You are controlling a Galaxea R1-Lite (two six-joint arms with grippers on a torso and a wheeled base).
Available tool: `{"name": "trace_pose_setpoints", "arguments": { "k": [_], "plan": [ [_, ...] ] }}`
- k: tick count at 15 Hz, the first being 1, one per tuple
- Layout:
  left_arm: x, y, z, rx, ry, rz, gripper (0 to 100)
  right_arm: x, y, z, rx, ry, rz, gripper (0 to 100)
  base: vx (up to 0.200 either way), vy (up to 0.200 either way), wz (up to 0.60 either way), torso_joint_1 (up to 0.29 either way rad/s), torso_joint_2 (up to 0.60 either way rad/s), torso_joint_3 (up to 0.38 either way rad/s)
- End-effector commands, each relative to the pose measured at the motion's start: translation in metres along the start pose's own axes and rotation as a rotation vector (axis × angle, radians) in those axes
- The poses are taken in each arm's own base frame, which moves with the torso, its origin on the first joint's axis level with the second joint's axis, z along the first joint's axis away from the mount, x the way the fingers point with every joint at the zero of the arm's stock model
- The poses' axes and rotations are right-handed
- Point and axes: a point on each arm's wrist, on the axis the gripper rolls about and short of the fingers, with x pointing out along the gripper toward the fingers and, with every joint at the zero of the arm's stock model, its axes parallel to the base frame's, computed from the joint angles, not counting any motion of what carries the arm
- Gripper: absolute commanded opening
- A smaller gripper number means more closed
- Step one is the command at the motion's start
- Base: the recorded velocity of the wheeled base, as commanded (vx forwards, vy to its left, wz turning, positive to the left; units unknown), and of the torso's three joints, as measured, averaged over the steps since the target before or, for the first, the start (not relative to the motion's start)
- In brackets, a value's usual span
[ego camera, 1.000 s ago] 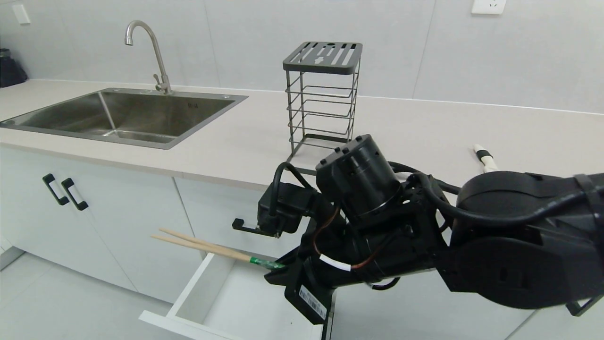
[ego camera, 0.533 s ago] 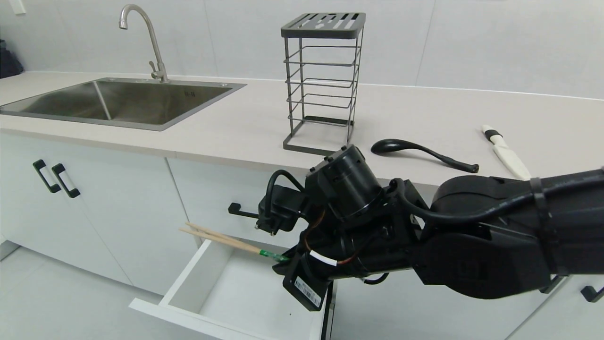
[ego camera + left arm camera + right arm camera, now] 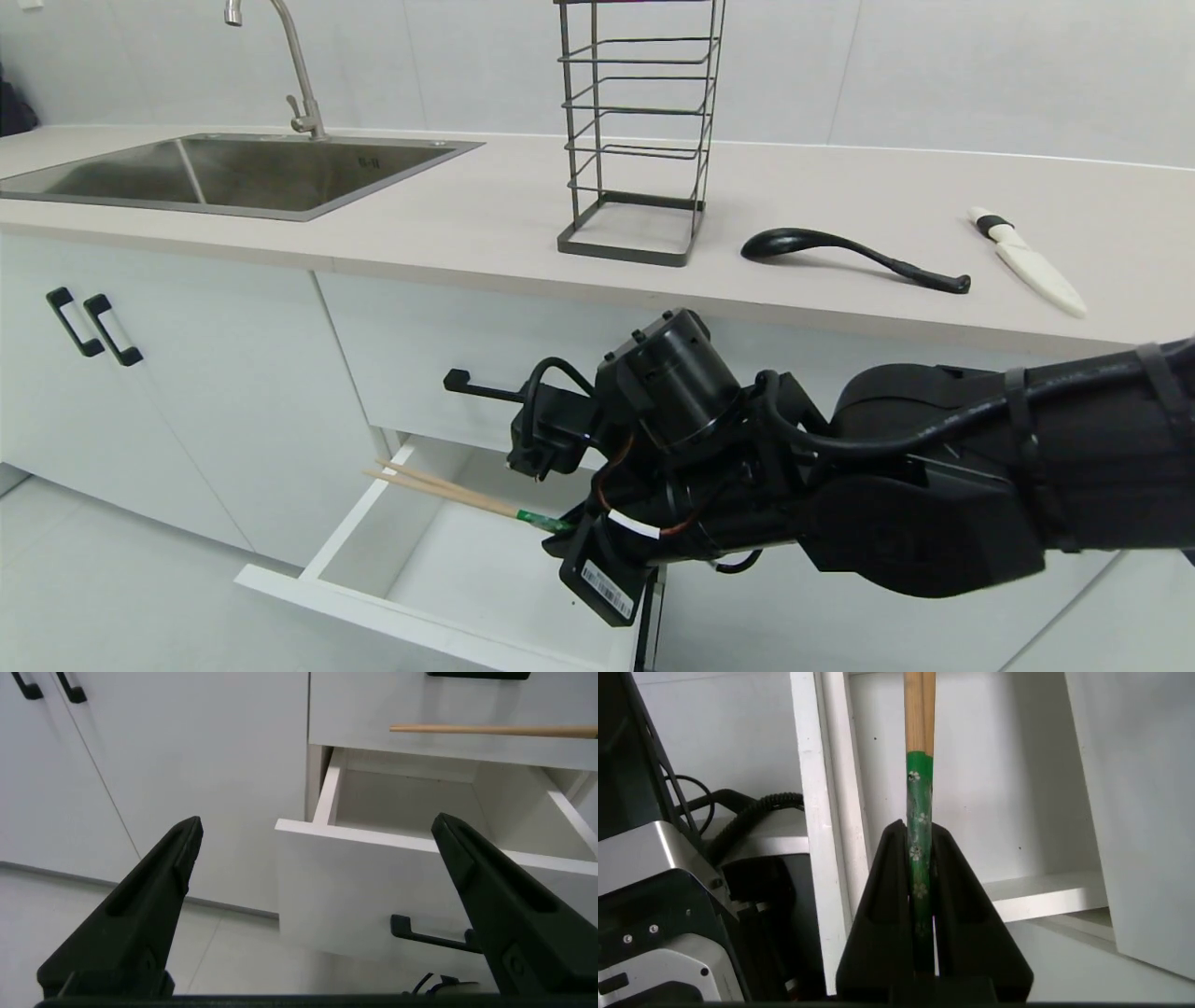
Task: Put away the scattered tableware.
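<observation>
Against the counter (image 3: 467,233) edge, the right claw (image 3: 558,527) has come down with its chopsticks (image 3: 448,492), which now lie low across the pulled-out drawer (image 3: 345,532). The head camera has also shifted, so the counter sits higher in that view.

The right claw is clamped on the green, flower-patterned end of the pair of chopsticks. Their pale, slim wooden shafts run out side by side, nearly level. Their tips reach about as far as the drawer's left wall, with the rest of the pair above the drawer's cavity. In the right wrist view the black tapered fingers (image 3: 957,905) pinch the painted ends between them. The drawer is a smooth white box with flat walls, and it has a black bar handle on its front.

The left claw (image 3: 318,831) hangs low in front of the drawer, its two black wedge-shaped fingers spread wide and holding nothing.

On the matte beige counter, a glossy black ladle (image 3: 840,250) with a curved handle lies to the right of a dark wire rack (image 3: 625,252). A white knife (image 3: 1027,261) with a black band lies farther right. A brushed-steel sink (image 3: 280,213) with a curved faucet (image 3: 294,65) is set into the counter's left end.
</observation>
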Motion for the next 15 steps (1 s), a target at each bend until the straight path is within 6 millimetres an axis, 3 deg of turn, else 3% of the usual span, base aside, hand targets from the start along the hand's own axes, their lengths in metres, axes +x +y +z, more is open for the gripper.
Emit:
{"name": "trace_pose_setpoints", "arguments": {
  "k": [1,15],
  "plan": [
    [0.0,0.0,0.0,0.0,0.001,0.0,100,0.001,-0.001,0.0,0.0,0.001,0.0,0,0.0,0.0,0.0,0.0,0.0,0.0],
    [0.0,0.0,0.0,0.0,0.001,0.0,100,0.037,-0.013,-0.014,0.033,0.02,0.014,0,0.0,0.0,0.0,0.0,0.0,0.0]
  ]
}}
